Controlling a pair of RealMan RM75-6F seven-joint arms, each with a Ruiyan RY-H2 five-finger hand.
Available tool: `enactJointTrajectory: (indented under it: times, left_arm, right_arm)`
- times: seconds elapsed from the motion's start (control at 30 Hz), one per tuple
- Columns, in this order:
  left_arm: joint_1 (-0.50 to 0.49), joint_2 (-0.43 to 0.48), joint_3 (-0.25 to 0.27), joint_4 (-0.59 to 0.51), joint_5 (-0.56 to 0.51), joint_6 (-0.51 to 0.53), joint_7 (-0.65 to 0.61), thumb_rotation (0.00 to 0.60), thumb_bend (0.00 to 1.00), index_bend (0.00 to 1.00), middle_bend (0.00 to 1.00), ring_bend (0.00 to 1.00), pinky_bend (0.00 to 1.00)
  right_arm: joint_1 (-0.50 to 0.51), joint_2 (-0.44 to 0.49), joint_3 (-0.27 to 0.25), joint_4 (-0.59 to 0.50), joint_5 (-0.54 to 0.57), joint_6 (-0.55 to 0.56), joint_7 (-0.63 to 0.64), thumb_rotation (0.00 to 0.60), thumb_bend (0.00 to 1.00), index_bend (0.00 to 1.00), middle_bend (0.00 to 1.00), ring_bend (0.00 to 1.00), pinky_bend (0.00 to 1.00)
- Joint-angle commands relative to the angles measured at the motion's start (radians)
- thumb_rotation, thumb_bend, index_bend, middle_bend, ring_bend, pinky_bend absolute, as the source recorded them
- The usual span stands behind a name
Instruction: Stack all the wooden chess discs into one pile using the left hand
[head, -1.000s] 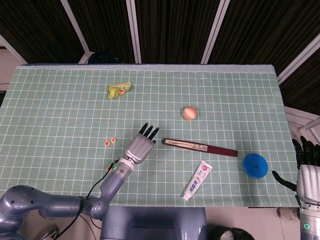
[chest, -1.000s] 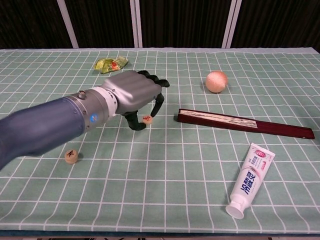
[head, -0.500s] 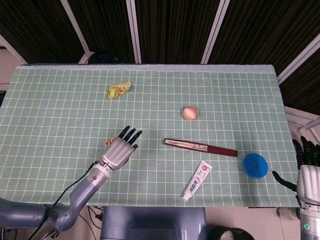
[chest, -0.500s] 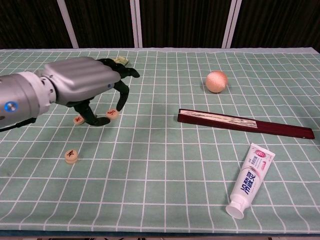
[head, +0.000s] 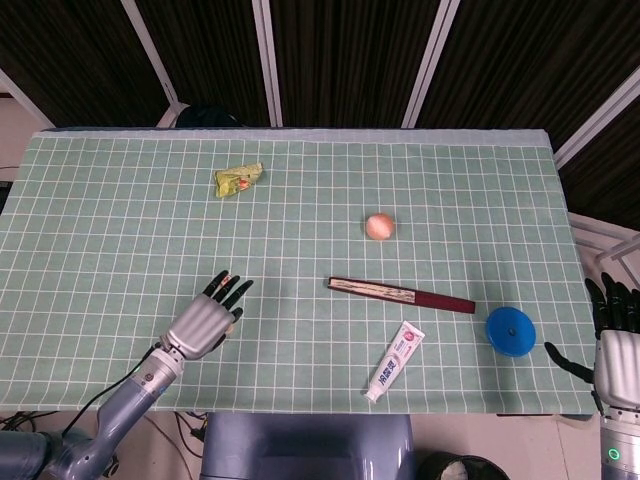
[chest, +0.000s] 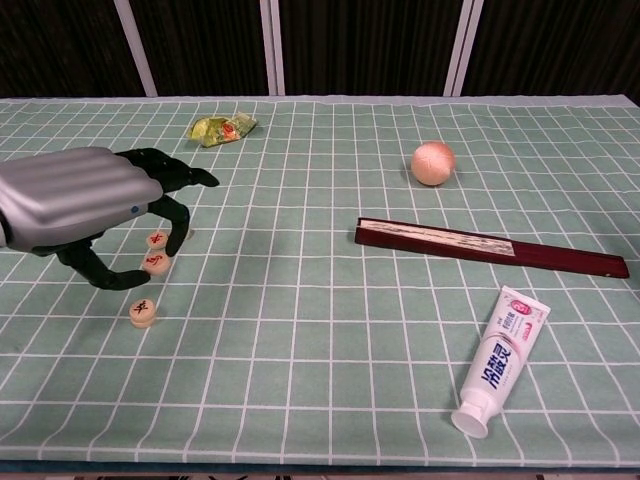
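Swinging leftward across the mat, my left hand (chest: 85, 205) has carried one wooden chess disc (chest: 156, 263) from beside the folded fan (chest: 490, 247) over toward the others. It grips that disc at a fingertip against the thumb, the other fingers loosely curled above. A second disc (chest: 156, 239) lies just behind it on the green gridded mat (chest: 330, 330), and a stack of two sits nearer the front edge. The rest are not stacked yet.

My right hand (head: 618, 335) hangs off the table's right edge, fingers spread, holding nothing.

To do this well I would centre the held disc squarely over the front stack, keep it flat, lower until it touches, then let go gently so it does not slide off. The head view hides the discs behind my fingers, so I trust the chest view for alignment.
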Motion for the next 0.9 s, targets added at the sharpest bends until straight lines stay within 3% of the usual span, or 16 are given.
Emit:
enactJointTrajectory:
  times: [0.03, 0.9]
  left_arm:
    - [0.013, -0.001, 0.008, 0.017, 0.017, -0.004, -0.002, 0.6, 0.31, 0.51, 0.01, 0.0, 0.0]
    - [0.084, -0.044, 0.007, 0.115, 0.071, -0.049, 0.0, 0.6, 0.31, 0.5, 0.01, 0.0, 0.0]
  right_arm:
    - [0.001, 0.0, 0.0, 0.0, 0.0, -0.001, -0.001, 0.6, 0.23, 0.09, 0.01, 0.0, 0.0]
    - [-0.001, -0.002, 0.002, 0.0, 0.001, 0.002, -0.002, 0.6, 0.23, 0.09, 0.01, 0.0, 0.0]
